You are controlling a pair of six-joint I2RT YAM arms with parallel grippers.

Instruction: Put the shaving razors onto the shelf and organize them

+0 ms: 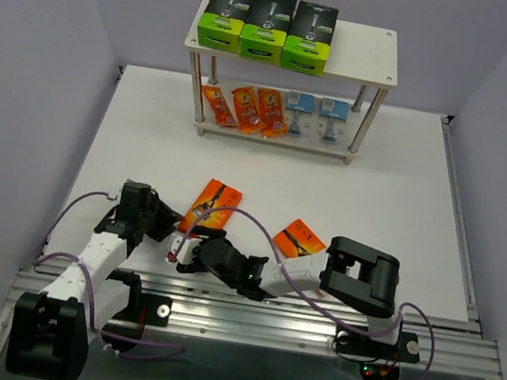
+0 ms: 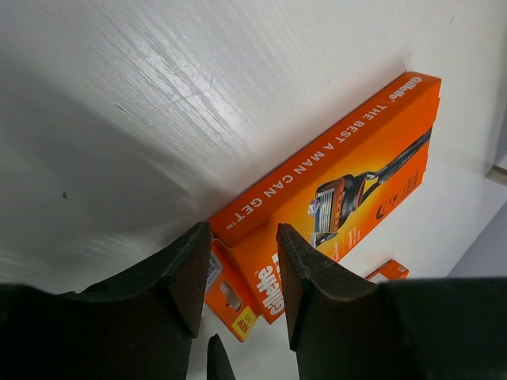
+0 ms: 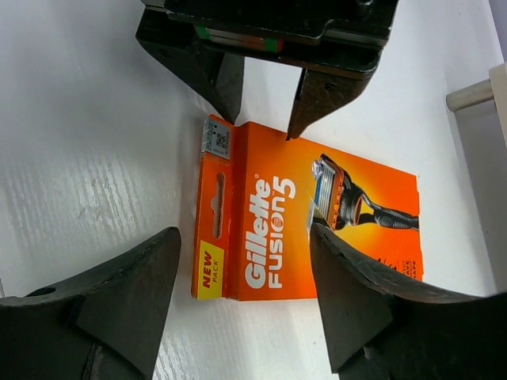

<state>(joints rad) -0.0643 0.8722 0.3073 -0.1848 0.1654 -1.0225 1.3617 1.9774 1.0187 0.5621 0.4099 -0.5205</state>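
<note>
Right wrist view looks down on a flat orange cardboard razor box printed "Gillette Fusion5". It lies face up on the white counter, with a hang-tab and a yellow "NEW PACK" strip at 1 end and a pictured razor toward the other. In the top external view its long axis runs near-to-far, leaning right at the far end, with the tab end toward the arms. The right end effector hovers over the tab end, jaws wide apart, gripping nothing. The left end effector faces it, jaws parted beside the box's tab-end corner, also empty. A 2nd flat orange box lies just to the right. Well beyond stands the 2-tier whitish shelf, with 3 black-and-lime boxes on top and 3 orange foil packets and 2 clear-blue blister packs below.
</note>
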